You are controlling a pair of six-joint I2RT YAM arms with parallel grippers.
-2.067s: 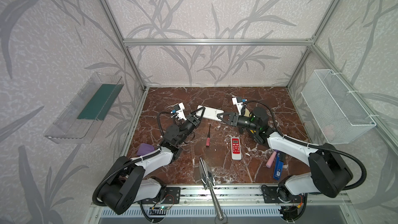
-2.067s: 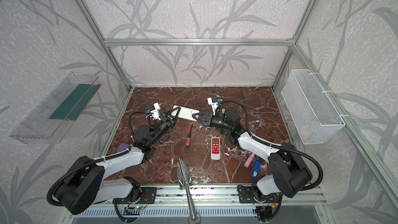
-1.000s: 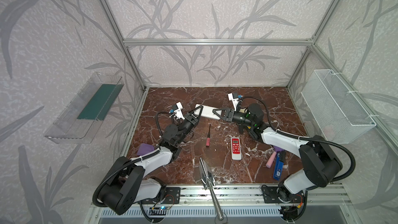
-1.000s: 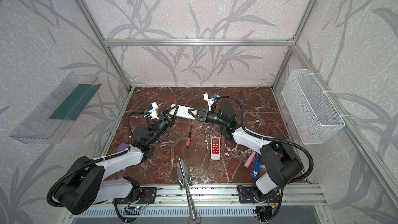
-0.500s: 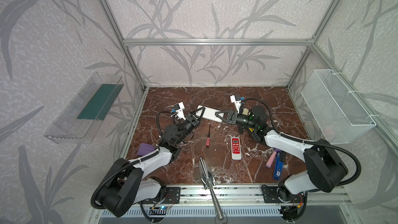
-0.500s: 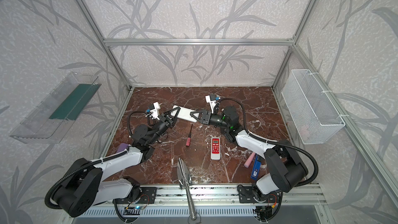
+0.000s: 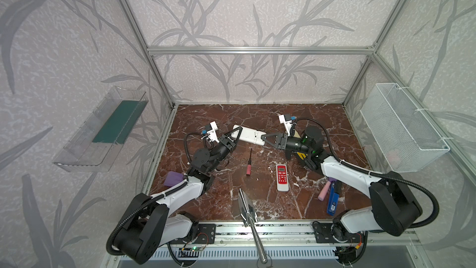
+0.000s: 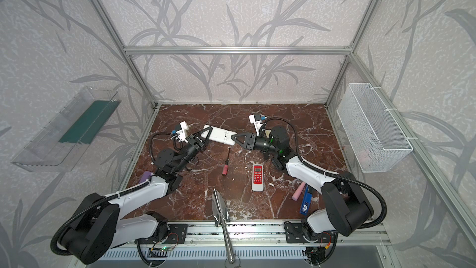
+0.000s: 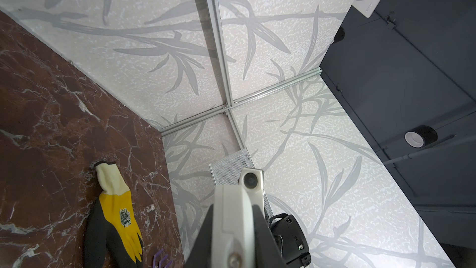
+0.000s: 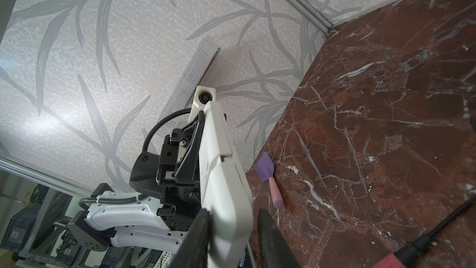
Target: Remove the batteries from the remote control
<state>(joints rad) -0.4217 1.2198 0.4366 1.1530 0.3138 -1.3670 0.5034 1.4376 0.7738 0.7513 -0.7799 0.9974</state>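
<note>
A white remote control (image 7: 249, 135) (image 8: 219, 135) hangs flat above the marble floor between both arms. My left gripper (image 7: 235, 135) (image 8: 206, 135) is shut on its left end; in the left wrist view the remote (image 9: 231, 215) fills the left gripper (image 9: 233, 230). My right gripper (image 7: 266, 138) (image 8: 235, 137) straddles the right end. In the right wrist view, the right gripper (image 10: 234, 225) is open: one finger (image 10: 202, 230) touches the remote (image 10: 221, 176) and the other finger (image 10: 269, 230) stands clear of it. The remote's back looks closed. The batteries are hidden.
On the floor lie a red-and-white remote (image 7: 282, 177), a pink-handled screwdriver (image 7: 249, 166), a purple hand fork with a pink handle, a blue object (image 7: 333, 199), a purple spatula (image 7: 173, 178), a metal scoop (image 7: 246, 208) and a yellow glove (image 9: 116, 210). A wire basket (image 7: 401, 127) hangs on the right wall.
The right gripper's jaws have spread, so one finger now stands off the remote's end. The right arm drew back slightly to the right. The left grip is unchanged.
</note>
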